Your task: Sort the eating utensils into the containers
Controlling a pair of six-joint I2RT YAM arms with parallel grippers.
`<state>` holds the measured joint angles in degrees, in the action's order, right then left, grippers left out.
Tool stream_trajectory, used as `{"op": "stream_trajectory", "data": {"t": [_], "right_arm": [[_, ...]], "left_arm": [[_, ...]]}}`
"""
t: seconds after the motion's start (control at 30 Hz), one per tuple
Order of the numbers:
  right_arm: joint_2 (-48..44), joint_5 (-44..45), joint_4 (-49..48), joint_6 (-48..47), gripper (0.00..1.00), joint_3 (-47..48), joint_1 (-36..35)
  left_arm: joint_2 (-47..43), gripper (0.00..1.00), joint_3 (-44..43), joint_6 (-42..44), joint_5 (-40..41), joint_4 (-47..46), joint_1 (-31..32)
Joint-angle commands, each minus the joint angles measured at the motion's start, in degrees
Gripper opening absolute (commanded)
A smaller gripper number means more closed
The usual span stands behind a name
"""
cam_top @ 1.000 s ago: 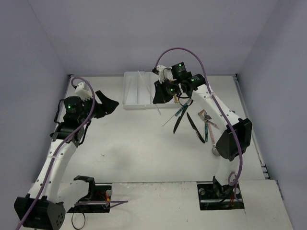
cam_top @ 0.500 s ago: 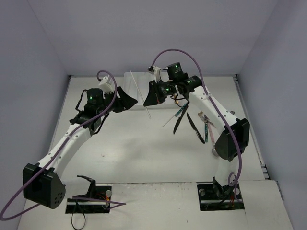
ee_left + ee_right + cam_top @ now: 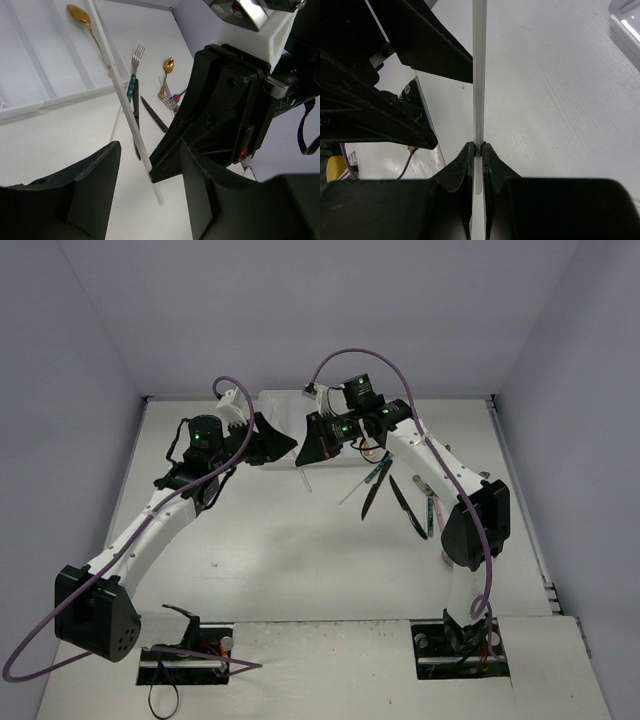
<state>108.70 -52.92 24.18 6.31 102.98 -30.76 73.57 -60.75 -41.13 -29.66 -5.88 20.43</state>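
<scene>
L gripper (image 3: 277, 443) is swinging in from 9 o'clock, jaws narrowing but apart, nearing the slim white plastic stick (image 3: 125, 100). R gripper (image 3: 478, 145) is pinching it over the white four-slot plastic tray (image 3: 60, 98) at 12 o'clock; prob. a handover starting.

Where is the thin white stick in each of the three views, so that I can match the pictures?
Top external: the thin white stick pokes out below the right claw, near the centre.
Left wrist: it crosses the picture diagonally, from the top down to bottom centre.
Right wrist: it stands vertical at centre, pinched in the claw.
Shared landmark: the white tray.
</scene>
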Motion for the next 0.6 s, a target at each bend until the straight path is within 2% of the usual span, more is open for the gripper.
{"op": "stream_trajectory", "data": {"t": [0.0, 0.3, 0.47, 0.5, 0.57], "right_arm": [[-1.0, -2.5, -2.7, 0.6, 0.00, 2.7, -0.5], [-2.2, -4.2, -2.7, 0.1, 0.00, 2.4, -1.1], [-2.2, -5.0, -2.7, 0.1, 0.00, 2.4, -1.2], [-2.1, -5.1, -2.7, 0.2, 0.04, 2.5, -1.2], [-2.0, -5.2, -2.6, 0.6, 0.25, 2.5, -0.8]], "left_arm": [[0.5, 0.44, -3.0, -0.5, -0.8, -5.4, 0.5], [2.6, 0.13, -3.8, -2.1, 0.9, -5.7, 0.5], [3.1, 0.01, -4.2, -2.7, 0.7, -5.7, 0.4], [3.1, 0.00, -4.2, -2.7, 0.6, -5.7, 0.3], [3.0, 0.00, -4.4, -2.1, 0.4, -4.6, 0.0]]}}
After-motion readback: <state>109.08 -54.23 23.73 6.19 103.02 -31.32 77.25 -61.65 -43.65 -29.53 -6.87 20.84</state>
